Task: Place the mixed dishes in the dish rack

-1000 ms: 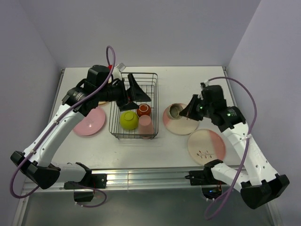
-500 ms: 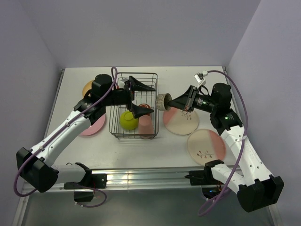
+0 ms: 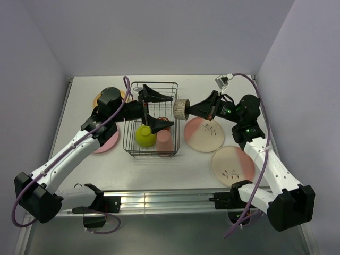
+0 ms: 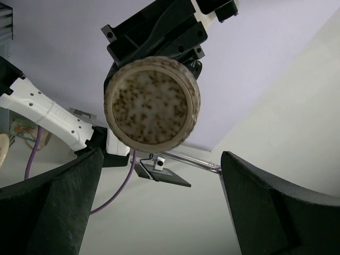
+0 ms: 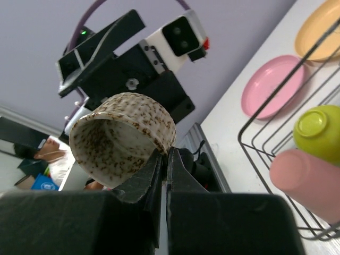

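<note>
My right gripper (image 3: 191, 111) is shut on the wall of the small speckled grey-beige cup (image 3: 182, 109), which hangs on its side in the air at the right edge of the dark wire dish rack (image 3: 151, 154). The right wrist view shows the cup (image 5: 122, 138) pinched at its rim by the gripper (image 5: 166, 156). Over the rack my left gripper (image 3: 162, 110) stands wide open, facing the cup's base (image 4: 152, 103), which is beyond its fingertips (image 4: 276, 207). In the rack lie a lime-green bowl (image 3: 145, 135), a salmon-pink cup (image 3: 164, 137) and a red-brown mug (image 3: 164, 124).
A pink plate (image 3: 105, 140) and an orange-yellow plate (image 3: 99, 99) lie left of the rack, partly under the left arm. A pink-and-cream plate (image 3: 204, 136) and a twig-pattern plate (image 3: 232, 163) lie on the table to its right. Purple walls close in the back and sides.
My right gripper lifted the small cup off the pink-and-cream plate and carried it left to the rack's edge. My left gripper swung round to face it, still open.
</note>
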{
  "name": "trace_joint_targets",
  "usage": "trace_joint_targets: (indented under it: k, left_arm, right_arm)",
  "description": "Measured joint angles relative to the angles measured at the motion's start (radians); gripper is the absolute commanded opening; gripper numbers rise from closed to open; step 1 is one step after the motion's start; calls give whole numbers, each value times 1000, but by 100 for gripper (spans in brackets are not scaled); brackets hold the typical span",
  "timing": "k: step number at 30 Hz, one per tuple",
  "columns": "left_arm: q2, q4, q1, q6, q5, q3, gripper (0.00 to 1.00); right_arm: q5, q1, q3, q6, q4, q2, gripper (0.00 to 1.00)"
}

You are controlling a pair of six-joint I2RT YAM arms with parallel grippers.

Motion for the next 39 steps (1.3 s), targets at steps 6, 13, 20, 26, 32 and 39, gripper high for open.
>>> trace_joint_targets:
  k: [6, 13, 20, 26, 32, 39]
  left_arm:
    - [9, 15, -1, -2, 2, 0, 99]
    - [22, 21, -3, -2, 9, 0, 99]
    - [24, 51, -3, -5, 14, 2, 93]
    - [24, 87, -3, -5, 16, 2, 83]
    - [16, 129, -3, -17, 17, -19, 59]
    - [-20, 164, -2, -23, 5, -76, 0]
  right_arm:
    - [-11, 44, 0, 59, 122, 35, 0]
    - [-21, 85, 0, 137, 270, 74, 0]
    - [-24, 102, -2, 206, 393, 107, 0]
    - [-21, 138, -5, 234, 442, 133, 0]
    - [-15, 157, -10, 238, 456, 138, 0]
    - [-13, 168, -23, 225, 440, 138, 5]
